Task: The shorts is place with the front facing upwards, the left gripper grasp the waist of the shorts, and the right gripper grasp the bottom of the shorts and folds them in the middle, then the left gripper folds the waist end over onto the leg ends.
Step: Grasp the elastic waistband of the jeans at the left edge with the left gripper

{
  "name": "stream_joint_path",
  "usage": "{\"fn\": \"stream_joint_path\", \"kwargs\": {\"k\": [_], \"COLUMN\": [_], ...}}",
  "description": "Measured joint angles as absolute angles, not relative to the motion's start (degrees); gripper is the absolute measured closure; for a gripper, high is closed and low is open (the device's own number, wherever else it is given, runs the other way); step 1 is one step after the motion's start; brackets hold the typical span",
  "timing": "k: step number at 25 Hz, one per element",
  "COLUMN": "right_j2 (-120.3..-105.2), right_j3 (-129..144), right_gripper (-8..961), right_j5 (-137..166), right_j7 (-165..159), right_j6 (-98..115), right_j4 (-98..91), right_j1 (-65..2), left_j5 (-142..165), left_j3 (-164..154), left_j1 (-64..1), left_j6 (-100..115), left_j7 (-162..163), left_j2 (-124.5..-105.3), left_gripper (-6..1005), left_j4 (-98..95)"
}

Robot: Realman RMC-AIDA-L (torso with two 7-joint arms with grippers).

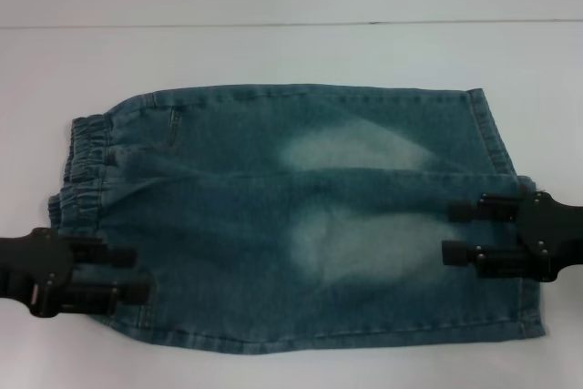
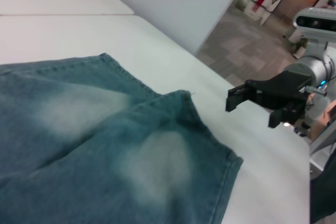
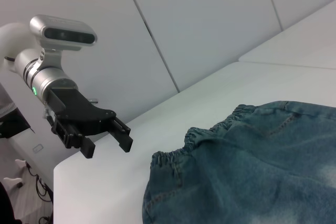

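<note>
Small blue-green denim shorts (image 1: 301, 216) lie spread flat on a white worktop (image 1: 273, 52), the gathered elastic waist (image 1: 82, 166) at the left and the two straight leg hems (image 1: 510, 216) at the right, with pale faded patches across the middle. The left tool (image 1: 127, 275) reaches in from the left edge at the near corner of the waist, its two black fingers parted, tips over the denim's edge; seen from the opposite arm it hangs above the worktop just short of the ruffled band, gripping nothing. The right tool (image 1: 455, 230) comes in from the right, level with the meeting of the two hems, fingers likewise spread and tips over the fabric, nothing held between them. A seam between two tabletops runs along the far side of the worktop.
</note>
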State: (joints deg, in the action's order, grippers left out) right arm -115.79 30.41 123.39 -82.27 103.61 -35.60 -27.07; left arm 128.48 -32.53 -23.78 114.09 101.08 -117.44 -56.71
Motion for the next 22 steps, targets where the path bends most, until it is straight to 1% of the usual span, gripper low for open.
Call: {"fn": "stream_joint_path", "kwargs": {"k": [3,11,14,22], "right_j2": [-115.81,-115.89,-116.07,-116.27], "right_j3": [30.4,30.8,30.9,30.9], "right_gripper": [162,162,161,161], "right_j5": [123.4,123.4,123.4,123.4], "right_j7": [-82.3,-82.0,-81.9,-81.7], "right_j6": [103.4,103.1,103.0,103.0], "right_j4": [-35.6,-35.5,-35.5,-35.5], "right_j1": [-27.1,-27.1,-27.1,-27.4], "left_j5": [131.8,143.8,146.9,149.9], "left_j3": [-31.7,-23.4,-23.2,-24.7], "left_j1": [-24.0,-24.3,-24.3,-24.7], "left_j6": [113.7,108.6,104.4,98.6], "left_j7": [102.4,103.2,103.4,104.3], "left_j2": [-117.05,-115.22,-115.39,-116.86], "left_gripper": [330,340,343,354], "left_j4": [-58.2,-61.9,-61.9,-60.6]}}
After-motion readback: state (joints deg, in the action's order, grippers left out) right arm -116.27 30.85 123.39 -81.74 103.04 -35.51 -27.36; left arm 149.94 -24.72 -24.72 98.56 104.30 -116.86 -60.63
